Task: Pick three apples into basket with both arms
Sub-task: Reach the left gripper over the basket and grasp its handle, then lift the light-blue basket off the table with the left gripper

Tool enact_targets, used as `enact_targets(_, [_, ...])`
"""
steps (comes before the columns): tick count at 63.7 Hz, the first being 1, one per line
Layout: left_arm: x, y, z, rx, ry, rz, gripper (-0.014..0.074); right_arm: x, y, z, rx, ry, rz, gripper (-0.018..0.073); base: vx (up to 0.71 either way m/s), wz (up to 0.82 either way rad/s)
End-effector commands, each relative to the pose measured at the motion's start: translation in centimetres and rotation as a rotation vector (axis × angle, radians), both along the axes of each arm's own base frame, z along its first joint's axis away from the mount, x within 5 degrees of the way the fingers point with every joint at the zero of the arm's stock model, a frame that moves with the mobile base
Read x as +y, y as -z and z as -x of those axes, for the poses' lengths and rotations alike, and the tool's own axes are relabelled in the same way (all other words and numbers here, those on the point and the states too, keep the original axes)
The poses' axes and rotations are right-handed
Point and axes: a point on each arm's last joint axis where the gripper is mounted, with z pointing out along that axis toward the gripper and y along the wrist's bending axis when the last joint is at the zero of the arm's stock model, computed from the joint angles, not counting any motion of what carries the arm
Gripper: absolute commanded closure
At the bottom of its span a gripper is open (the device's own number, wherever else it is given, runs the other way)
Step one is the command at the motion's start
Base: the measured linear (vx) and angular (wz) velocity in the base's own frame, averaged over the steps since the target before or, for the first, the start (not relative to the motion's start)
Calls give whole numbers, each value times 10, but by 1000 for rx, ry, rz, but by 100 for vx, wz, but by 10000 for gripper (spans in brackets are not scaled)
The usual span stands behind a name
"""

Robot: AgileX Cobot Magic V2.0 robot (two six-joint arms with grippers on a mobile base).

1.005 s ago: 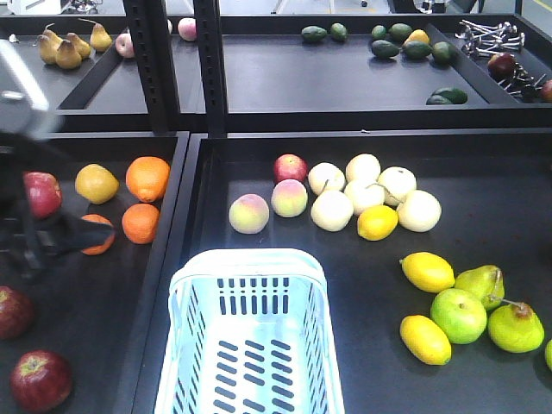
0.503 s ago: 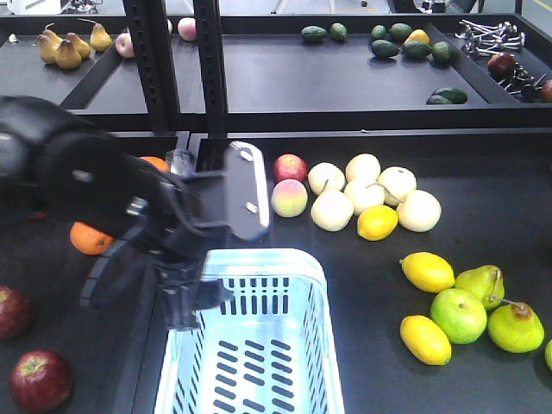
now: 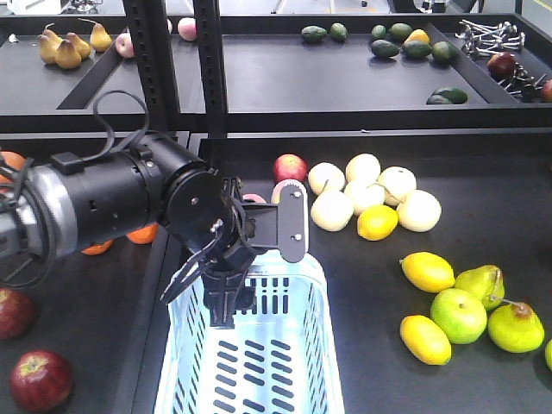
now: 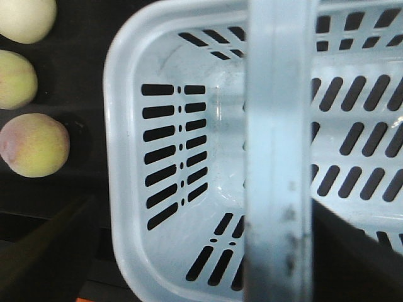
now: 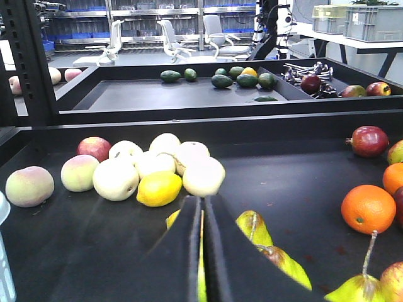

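Two dark red apples [image 3: 12, 312] [image 3: 39, 380] lie on the black tray floor, well to the left of the left gripper [image 3: 195, 306] and nearer the camera. Neither touches it.

Left arm [image 3: 95, 203] extends in from the left, wrist turned down over the far-left corner of the basket [image 3: 331, 345]. Its fingers are spread wide, with nothing gripped between the pads. One finger angles out past the basket's far end; the other points down inside the rim.

Left wrist view: both dark fingers [image 4: 38, 258] sit at the bottom corners. The basket's slotted end wall and floor lie directly below and between them. A pale band close to the lens crosses the gap between them, blurred. A peach [image 4: 34, 145] rests on the tray outside the basket, ahead of the outer finger, with paler fruit in a row beyond it.

Right gripper [image 5: 201, 201] is low over its tray, fingers drawn together with only a thin slit between them; yellow shows through the slit. Yellow-green fruit [image 5: 255, 229] lies just past the fingertips, slightly right. A lemon [image 5: 159, 188] sits ahead and a little left, touching a cluster of pale round fruit behind it. An orange [image 5: 368, 209] lies well off to the right of the fingers.
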Motion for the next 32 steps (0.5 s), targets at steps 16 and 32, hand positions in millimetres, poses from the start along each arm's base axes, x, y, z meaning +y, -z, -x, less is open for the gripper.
enact_targets(16, [-1, -21, -4, -106, 22, 9, 462, 0, -4, 0, -79, 5, 5, 568, 0, 0])
enact_targets(32, [0, -23, -4, -114, 21, 14, 604, 0, -4, 0, -79, 5, 5, 568, 0, 0])
